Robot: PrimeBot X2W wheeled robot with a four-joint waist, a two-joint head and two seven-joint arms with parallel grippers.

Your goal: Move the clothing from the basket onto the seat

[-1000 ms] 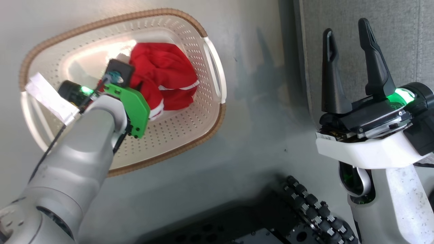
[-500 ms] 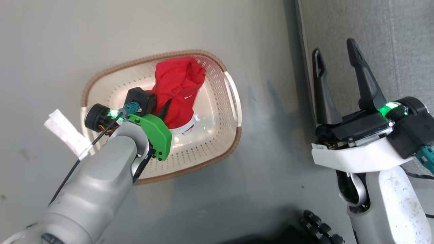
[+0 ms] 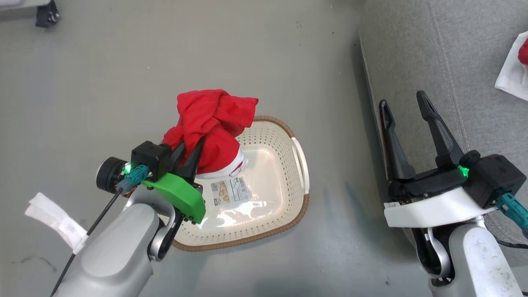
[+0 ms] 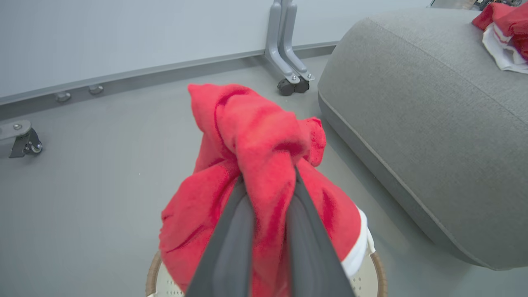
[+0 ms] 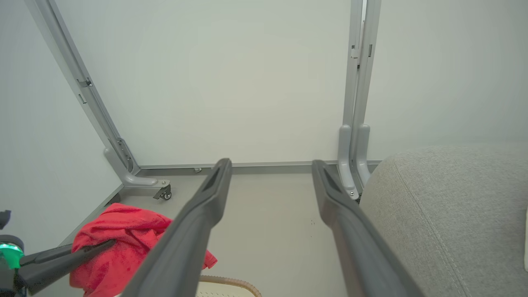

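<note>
The left pincer [image 3: 191,145] is clamped on a red garment [image 3: 210,119], its two dark fingers drawn close with a fold of cloth squeezed between them. The garment hangs bunched in the air above the basket [image 3: 291,181], white trim at its lower edge. The basket stands on the grey floor [image 3: 123,62], a label sticker [image 3: 229,190] on its bottom. The right pincer [image 3: 402,100] hovers at the edge of the seat [image 3: 433,49], fingers spread wide apart and holding nothing. A second garment [image 3: 513,70] lies on the seat, well apart from the basket.

Floor [image 3: 334,165] between basket [image 3: 268,136] and seat [image 3: 412,53] clear; seat edge rises alongside.
</note>
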